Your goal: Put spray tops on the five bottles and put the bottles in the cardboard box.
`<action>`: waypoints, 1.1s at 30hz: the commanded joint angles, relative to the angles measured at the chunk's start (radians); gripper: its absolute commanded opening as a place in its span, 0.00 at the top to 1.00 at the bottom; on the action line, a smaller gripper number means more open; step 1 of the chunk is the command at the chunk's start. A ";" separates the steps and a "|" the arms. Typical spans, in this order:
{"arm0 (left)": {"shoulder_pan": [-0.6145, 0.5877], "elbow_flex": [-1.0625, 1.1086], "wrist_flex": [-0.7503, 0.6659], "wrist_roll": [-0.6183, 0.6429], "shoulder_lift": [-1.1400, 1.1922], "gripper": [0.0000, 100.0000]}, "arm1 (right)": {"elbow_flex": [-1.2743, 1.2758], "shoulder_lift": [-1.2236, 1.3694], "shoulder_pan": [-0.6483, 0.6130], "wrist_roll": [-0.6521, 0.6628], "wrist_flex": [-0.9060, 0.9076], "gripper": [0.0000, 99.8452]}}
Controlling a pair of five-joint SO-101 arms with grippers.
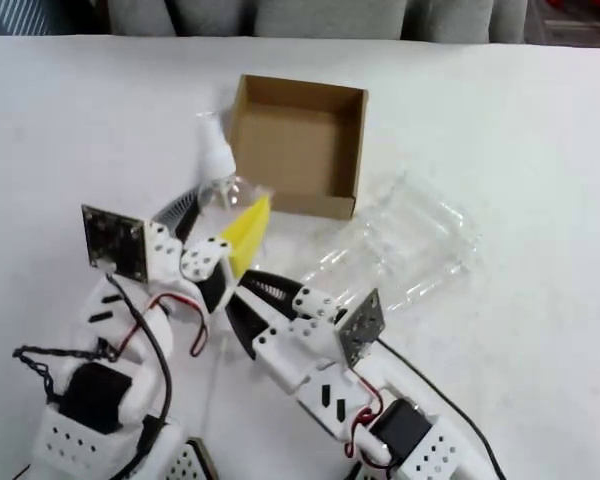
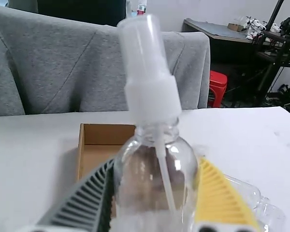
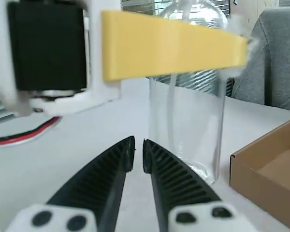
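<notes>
Grey and yellow fingers [image 2: 87, 198] of my left gripper [image 2: 154, 171] clamp a clear bottle [image 2: 145, 183], spray top [image 2: 147, 72] seated on its neck, standing just beside the cardboard box [image 2: 94, 140]. My right gripper [image 3: 137, 152] sits low near it, black fingers all but closed on nothing. To box it cleanly, I'd lift above the near wall before crossing, grip firm. Whether the top is screwed fully home I cannot tell; the clear things right of the box are more bottles.

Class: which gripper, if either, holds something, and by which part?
The left gripper holds the clear spray-topped bottle by its body, below the shoulder. The right gripper is shut on nothing.
</notes>
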 commanded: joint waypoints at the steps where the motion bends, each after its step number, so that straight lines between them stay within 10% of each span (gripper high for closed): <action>1: 0.008 -0.006 0.077 0.003 -0.082 0.95 | 0.011 -0.010 0.021 0.046 -0.019 0.98; 16: 0.005 0.054 0.078 0.002 -0.182 0.95 | 0.023 -0.010 0.013 0.057 -0.018 0.98; 33: -0.114 0.140 -0.582 0.011 0.186 0.95 | 0.023 -0.019 0.110 0.048 0.191 0.98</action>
